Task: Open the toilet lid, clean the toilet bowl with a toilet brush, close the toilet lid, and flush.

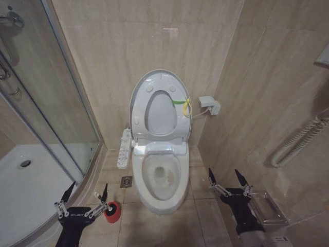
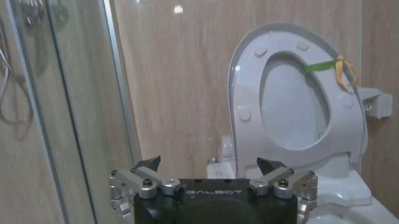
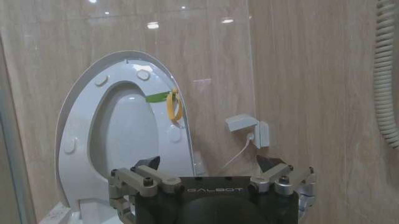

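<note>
The toilet lid (image 1: 160, 114) stands raised against the back wall, with the ring seat (image 1: 180, 123) up against it and a yellow-green strap (image 1: 183, 103) on its edge. It also appears in the left wrist view (image 2: 293, 109) and the right wrist view (image 3: 124, 128). Below it the toilet bowl (image 1: 142, 180) lies open. A red cup holder (image 1: 113, 212) of the toilet brush sits on the floor, partly behind my left gripper (image 1: 88, 187), which is open and empty (image 2: 209, 162). My right gripper (image 1: 223, 172) hovers open to the bowl's right (image 3: 207, 161). I can make out the brush's handle.
A white button panel (image 1: 125, 148) runs along the bowl's left side, with a floor drain (image 1: 126, 181) below it. The glass shower door (image 1: 56, 108) and white tray (image 1: 20, 195) close off the left. A wall box (image 1: 211, 105), hose (image 1: 298, 141) and clear holder (image 1: 268, 208) are on the right.
</note>
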### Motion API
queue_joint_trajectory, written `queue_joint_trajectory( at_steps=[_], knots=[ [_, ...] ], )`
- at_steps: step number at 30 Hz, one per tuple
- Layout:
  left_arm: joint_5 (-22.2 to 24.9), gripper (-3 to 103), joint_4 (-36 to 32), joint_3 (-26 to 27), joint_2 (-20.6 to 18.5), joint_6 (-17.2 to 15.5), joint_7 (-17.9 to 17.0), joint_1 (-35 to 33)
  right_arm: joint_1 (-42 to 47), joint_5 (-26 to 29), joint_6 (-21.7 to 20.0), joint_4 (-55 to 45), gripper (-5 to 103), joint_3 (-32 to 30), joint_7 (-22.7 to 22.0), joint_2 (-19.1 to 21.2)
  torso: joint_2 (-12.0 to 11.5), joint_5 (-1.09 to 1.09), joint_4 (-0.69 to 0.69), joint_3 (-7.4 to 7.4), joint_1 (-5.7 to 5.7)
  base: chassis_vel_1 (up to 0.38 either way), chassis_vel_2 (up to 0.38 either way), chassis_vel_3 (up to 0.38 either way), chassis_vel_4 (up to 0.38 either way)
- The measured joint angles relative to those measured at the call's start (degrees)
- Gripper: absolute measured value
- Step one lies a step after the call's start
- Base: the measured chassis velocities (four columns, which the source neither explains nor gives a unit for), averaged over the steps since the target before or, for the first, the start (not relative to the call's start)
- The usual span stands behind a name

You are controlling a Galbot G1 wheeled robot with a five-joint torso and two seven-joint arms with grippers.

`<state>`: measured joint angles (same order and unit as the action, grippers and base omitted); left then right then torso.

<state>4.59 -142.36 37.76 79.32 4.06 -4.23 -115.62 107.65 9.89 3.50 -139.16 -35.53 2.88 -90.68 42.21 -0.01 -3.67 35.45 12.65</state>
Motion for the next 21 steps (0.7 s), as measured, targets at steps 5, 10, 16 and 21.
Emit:
queue_joint_trajectory(
  at_steps=[5,10,16,21],
  knots=[
    [4.52,100,0.68,1.16,-0.12,-7.57,2.14,4.29,0.0,0.0,0.0,0.0,100,0.0,0.0,0.0,0.0,0.0,0.01,0.0,0.0,0.0,0.0,0.0,0.0],
    [9.39,100,1.36,2.36,-0.25,-15.78,4.45,8.88,0.0,0.0,0.0,0.0,100,0.0,0.0,0.0,0.0,0.0,0.0,0.0,0.0,0.0,0.0,0.0,0.0],
    [14.75,100,2.13,3.71,-0.39,-24.75,6.97,13.94,0.0,0.0,0.0,0.0,100,0.0,0.0,0.0,0.0,0.0,-0.01,0.0,0.0,0.0,0.0,0.0,0.0],
    [15.36,100,2.23,3.85,-0.41,-25.78,7.25,14.47,0.0,0.0,0.0,0.0,100,0.0,0.0,0.0,0.0,0.0,0.01,0.0,0.0,0.0,0.0,0.0,0.0]
  ],
)
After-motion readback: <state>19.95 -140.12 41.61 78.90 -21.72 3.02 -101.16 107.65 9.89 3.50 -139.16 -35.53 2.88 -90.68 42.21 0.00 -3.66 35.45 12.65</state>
